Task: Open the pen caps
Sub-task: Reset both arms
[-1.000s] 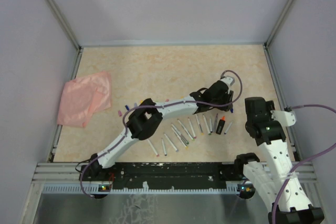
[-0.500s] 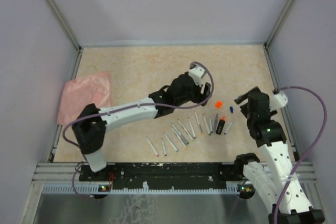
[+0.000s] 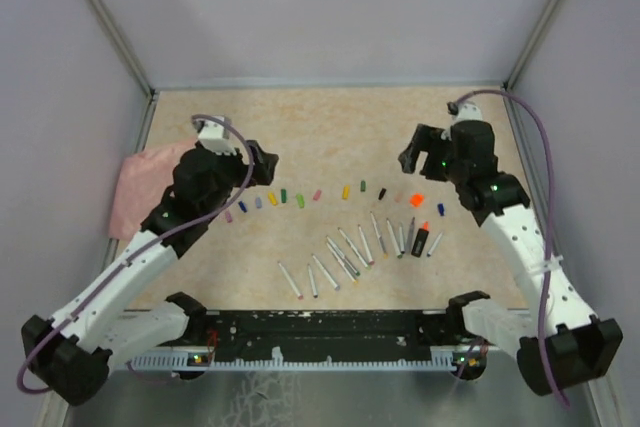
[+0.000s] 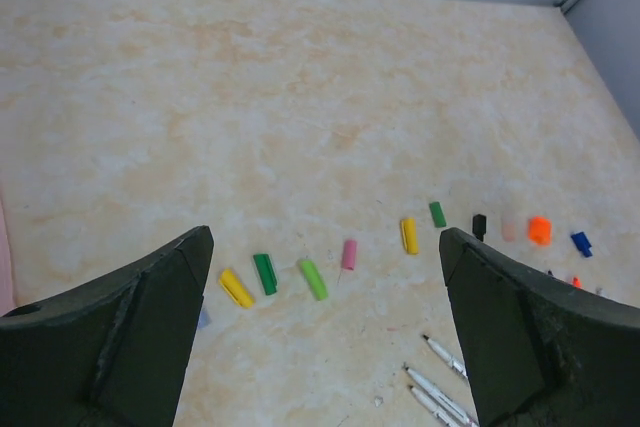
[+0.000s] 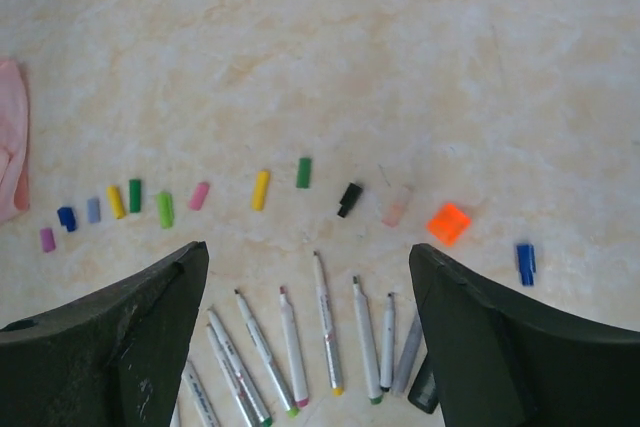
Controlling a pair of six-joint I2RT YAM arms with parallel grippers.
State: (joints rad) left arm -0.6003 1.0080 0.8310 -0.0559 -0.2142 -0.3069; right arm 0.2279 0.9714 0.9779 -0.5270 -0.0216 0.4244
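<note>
I have the left gripper (image 4: 325,237) and right gripper (image 5: 307,250) wide apart, both empty. The pen caps (image 5: 260,190) lie in a row across the middle of the desk (image 5: 420,37), and the pens (image 5: 325,322) fan toward its near edge. I can't read the barrel print.

You see a matt, mottled beige table (image 3: 330,132), smooth like laminate. The caps (image 5: 260,190) and pens (image 5: 326,322) look like smooth plastic, the cloth (image 3: 135,202) thin and soft, the left fingers (image 4: 130,347) matt black.
</note>
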